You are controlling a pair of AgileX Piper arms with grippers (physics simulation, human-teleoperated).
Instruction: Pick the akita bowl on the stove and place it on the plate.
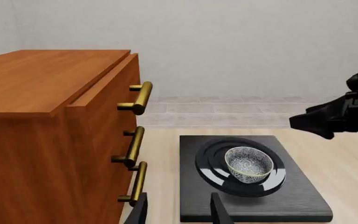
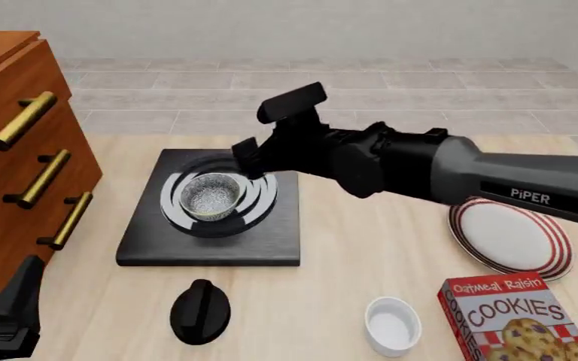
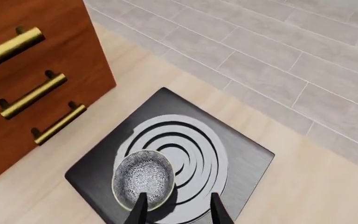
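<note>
Right gripper is out over the stove, jaws parted with clear daylight between the two fingertips and nothing held. Look along the fingers in the right wrist view: the akita bowl sits just ahead of the tips and off toward one finger, that fingertip overlapping the bowl's near rim in the picture, though whether it actually touches I can't tell. From the front camera, the right arm reaches in from the right and its dark wrist hangs over the back-right part of the burner rings, with the akita bowl just left of and nearer than the gripper, upright, resting on the rings a little left of the slab's middle. The left gripper is low at the table's near-left edge, its tips apart and empty too, well short of the stove; its camera sees the bowl ahead and the right gripper above and to one side of it. Further out: the wooden cabinet with brass handles stands just left of the stove, a black knob lies in front, then a white ramekin, a cookie box, and the plate well apart on the right.
</note>
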